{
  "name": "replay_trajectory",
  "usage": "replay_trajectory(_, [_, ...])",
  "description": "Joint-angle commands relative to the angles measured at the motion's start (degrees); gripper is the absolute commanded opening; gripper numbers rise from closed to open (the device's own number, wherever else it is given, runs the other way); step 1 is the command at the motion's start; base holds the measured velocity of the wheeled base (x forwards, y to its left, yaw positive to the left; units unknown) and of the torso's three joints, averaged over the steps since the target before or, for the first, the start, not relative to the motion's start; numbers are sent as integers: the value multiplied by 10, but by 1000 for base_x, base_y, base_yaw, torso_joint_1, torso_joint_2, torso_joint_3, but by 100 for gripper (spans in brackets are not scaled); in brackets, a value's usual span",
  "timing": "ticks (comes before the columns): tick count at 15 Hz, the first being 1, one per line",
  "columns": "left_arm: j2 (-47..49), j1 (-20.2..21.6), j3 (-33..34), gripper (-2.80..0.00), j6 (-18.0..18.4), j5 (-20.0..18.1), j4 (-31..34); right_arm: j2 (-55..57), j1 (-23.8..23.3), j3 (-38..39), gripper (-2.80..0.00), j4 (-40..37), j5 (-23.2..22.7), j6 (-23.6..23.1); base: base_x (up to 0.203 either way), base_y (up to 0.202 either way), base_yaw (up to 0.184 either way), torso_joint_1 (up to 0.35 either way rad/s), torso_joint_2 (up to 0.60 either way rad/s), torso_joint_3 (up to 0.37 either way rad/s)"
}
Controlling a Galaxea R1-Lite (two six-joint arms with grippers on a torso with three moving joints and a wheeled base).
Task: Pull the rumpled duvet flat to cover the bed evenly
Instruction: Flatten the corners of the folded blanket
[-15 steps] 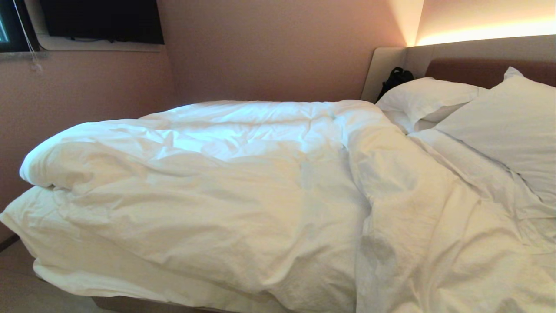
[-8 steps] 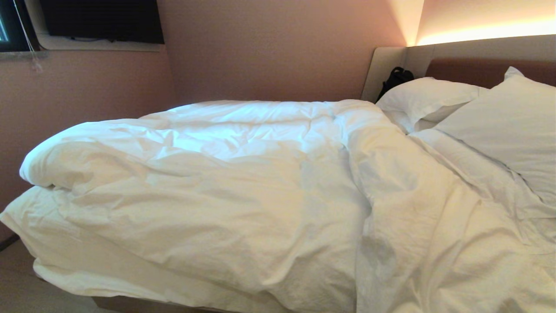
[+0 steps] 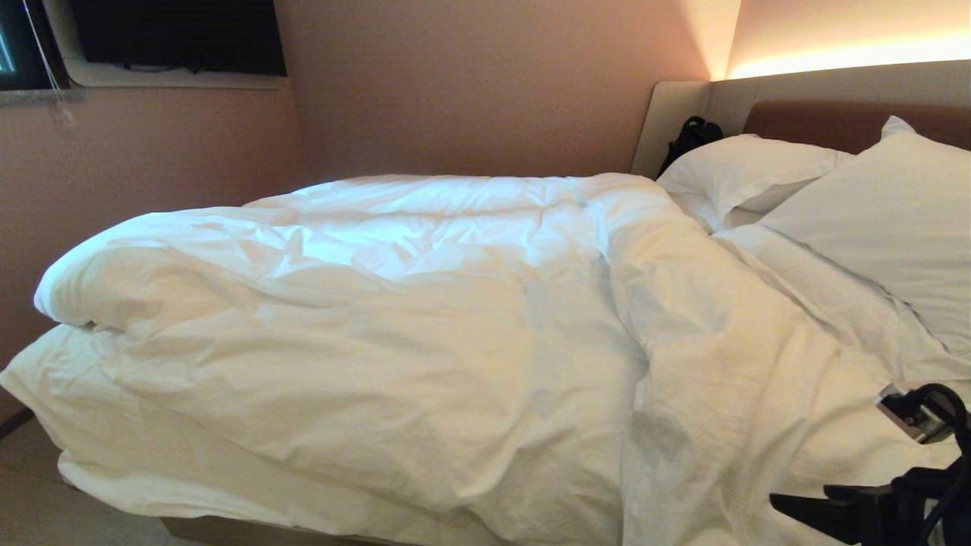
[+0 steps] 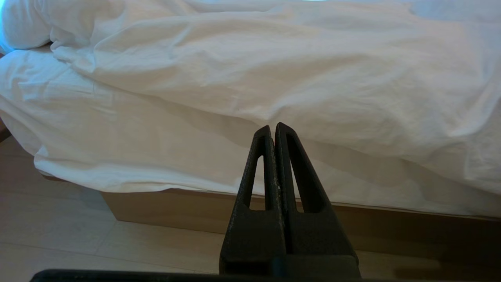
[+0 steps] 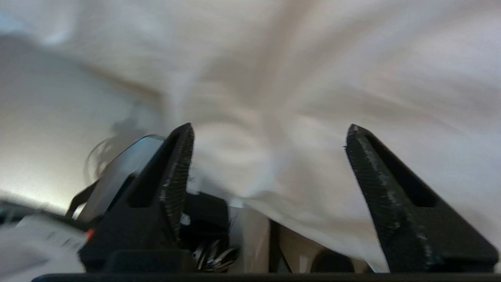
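The white duvet (image 3: pixel 394 334) lies rumpled over the bed (image 4: pixel 164 207), bunched into a thick roll at the left end and creased toward the pillows. Its edge hangs over the tan wooden base. My right gripper (image 3: pixel 804 512) pokes in low at the head view's lower right, over the near part of the duvet. In the right wrist view that gripper (image 5: pixel 270 129) is open, with white duvet cloth (image 5: pixel 297 78) just ahead and nothing between its fingers. Down beside the bed, my left gripper (image 4: pixel 274 127) is shut and empty, pointing at the duvet's hanging side (image 4: pixel 274 58).
Two white pillows (image 3: pixel 747 174) (image 3: pixel 887 212) lean on the padded headboard (image 3: pixel 819 121) at the right. A black bag (image 3: pixel 690 136) sits in the far corner. The pink wall runs along the bed's far side under a dark screen (image 3: pixel 178 34). Pale floor (image 4: pixel 78 235) lies below the base.
My right arm and gripper have come into the head view at the lower right, where neither showed before. The bedding lies as it did.
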State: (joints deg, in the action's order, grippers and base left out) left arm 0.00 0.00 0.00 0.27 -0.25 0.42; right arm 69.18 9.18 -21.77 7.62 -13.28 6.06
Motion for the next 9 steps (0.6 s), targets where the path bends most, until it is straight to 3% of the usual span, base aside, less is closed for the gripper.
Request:
replay_trajectory(1, [0,0,0,-280,0,0,0,-7,35,0,0,7,-3,1,0,0,0,0,0,0])
replay_trajectory(3, [0,0,0,-280,0,0,0,-28,69,-9,0,-26,7,2,0,0,0,0,0,0])
replay_trajectory(6, [0,0,0,-280,0,0,0,1,70,-25,0,-27,14,2,0,0,0,0,0,0])
replay_trajectory(9, [0,0,0,-280,0,0,0,58,73,-40,0,-22,56,11,0,0,0,0,0,0])
